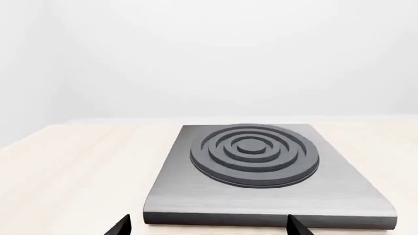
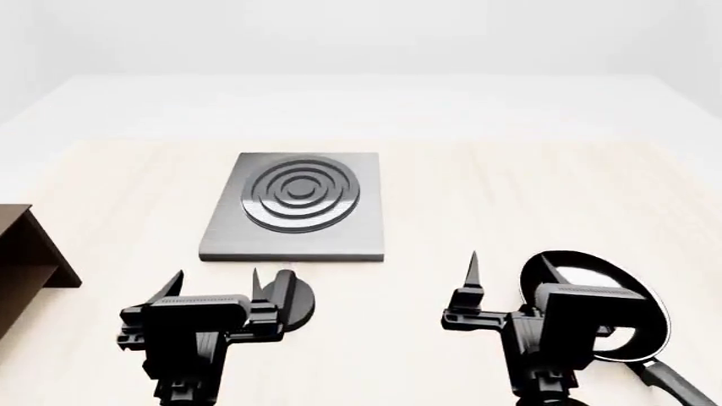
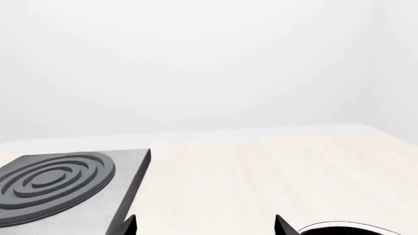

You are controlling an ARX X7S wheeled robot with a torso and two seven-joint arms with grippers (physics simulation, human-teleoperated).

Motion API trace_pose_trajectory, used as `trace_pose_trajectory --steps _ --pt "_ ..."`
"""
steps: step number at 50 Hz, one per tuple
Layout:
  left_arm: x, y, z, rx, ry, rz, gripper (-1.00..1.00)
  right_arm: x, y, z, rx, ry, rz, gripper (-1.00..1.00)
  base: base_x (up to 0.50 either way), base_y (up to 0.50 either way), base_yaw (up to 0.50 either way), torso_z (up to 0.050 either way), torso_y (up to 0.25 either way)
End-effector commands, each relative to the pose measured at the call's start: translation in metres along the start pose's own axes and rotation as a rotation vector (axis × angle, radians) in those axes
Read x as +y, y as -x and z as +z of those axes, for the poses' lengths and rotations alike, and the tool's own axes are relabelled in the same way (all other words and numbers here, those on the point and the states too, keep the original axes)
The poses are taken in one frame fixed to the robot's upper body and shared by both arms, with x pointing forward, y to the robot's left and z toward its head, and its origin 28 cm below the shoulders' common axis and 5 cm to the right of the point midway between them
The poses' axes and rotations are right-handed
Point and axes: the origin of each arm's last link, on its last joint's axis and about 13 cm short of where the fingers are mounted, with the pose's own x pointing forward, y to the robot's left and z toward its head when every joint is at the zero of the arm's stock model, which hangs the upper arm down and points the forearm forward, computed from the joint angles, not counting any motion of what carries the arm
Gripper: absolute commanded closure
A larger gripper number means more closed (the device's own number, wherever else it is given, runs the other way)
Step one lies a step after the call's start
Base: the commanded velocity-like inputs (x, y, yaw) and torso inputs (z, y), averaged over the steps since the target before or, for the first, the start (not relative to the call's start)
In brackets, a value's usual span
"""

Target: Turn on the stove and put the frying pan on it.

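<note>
We list, on a pale wooden desk (image 2: 485, 194) in a white room: the stove (image 2: 296, 206), flat and unlabelled, centre-left; its black knob (image 2: 296, 306) just before it; the frying pan (image 2: 615, 300), holding nothing, at near right; a brown box (image 2: 25, 254) at left edge. We record the left gripper (image 2: 216, 286) jaws released over the knob, the right gripper (image 2: 508, 269) jaws released above the pan.

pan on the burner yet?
No, in the head view the frying pan lies on the table to the right of the stove, whose burner rings are bare.
</note>
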Motion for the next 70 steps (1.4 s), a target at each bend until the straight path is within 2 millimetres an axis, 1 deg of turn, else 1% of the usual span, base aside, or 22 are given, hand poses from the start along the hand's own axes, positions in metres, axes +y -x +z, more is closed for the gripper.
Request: trace_pose_trajectory --steps 1,6,13,14,20,30,38,47,55,59,65,70 --pt "0.001 -0.001 -0.002 0.007 -0.004 0.005 -1.00 0.000 0.000 -0.003 0.014 0.019 -0.003 -1.00 0.00 0.00 0.00 0.000 0.000" --pt "0.004 -0.002 -0.006 0.015 -0.018 0.019 -1.00 0.000 0.000 -0.003 0.015 0.019 0.000 -1.00 0.00 0.00 0.00 0.000 0.000" --pt "0.011 -0.002 -0.023 0.067 -0.031 0.050 -1.00 0.001 0.000 -0.004 0.018 0.021 0.003 -1.00 0.00 0.00 0.00 0.000 0.000" --pt "0.011 -0.002 -0.023 0.067 -0.031 0.050 -1.00 0.001 0.000 -0.005 0.018 0.022 0.003 -1.00 0.00 0.00 0.00 0.000 0.000" --pt "0.016 -0.005 -0.036 0.092 -0.037 0.085 -1.00 0.001 0.000 -0.006 0.023 0.025 0.007 -1.00 0.00 0.00 0.00 0.000 0.000" --pt "0.015 -0.004 -0.050 0.132 -0.053 0.091 -1.00 0.001 0.000 -0.007 0.029 0.027 0.010 -1.00 0.00 0.00 0.00 0.000 0.000" --pt "0.015 -0.006 -0.054 0.136 -0.064 0.092 -1.00 0.001 0.001 -0.008 0.029 0.028 0.012 -1.00 0.00 0.00 0.00 0.000 0.000" --pt "0.010 -0.019 -0.055 0.129 -0.069 0.077 -1.00 0.001 0.002 -0.009 0.026 0.033 0.013 -1.00 0.00 0.00 0.00 0.000 0.000" --pt "0.007 -0.023 -0.061 0.146 -0.076 0.065 -1.00 0.000 0.003 -0.011 0.029 0.034 0.017 -1.00 0.00 0.00 0.00 0.000 0.000" --pt "0.005 -0.025 -0.061 0.145 -0.076 0.058 -1.00 0.001 0.004 -0.011 0.028 0.035 0.022 -1.00 0.00 0.00 0.00 0.000 0.000" --pt "-0.002 -0.029 -0.067 0.165 -0.081 0.010 -1.00 0.000 0.003 -0.009 0.025 0.033 0.019 -1.00 0.00 0.00 0.00 0.000 0.000" --pt "-0.012 -0.027 -0.065 0.167 -0.083 -0.042 -1.00 0.000 0.003 -0.010 0.025 0.033 0.019 -1.00 0.00 0.00 0.00 0.000 0.000"
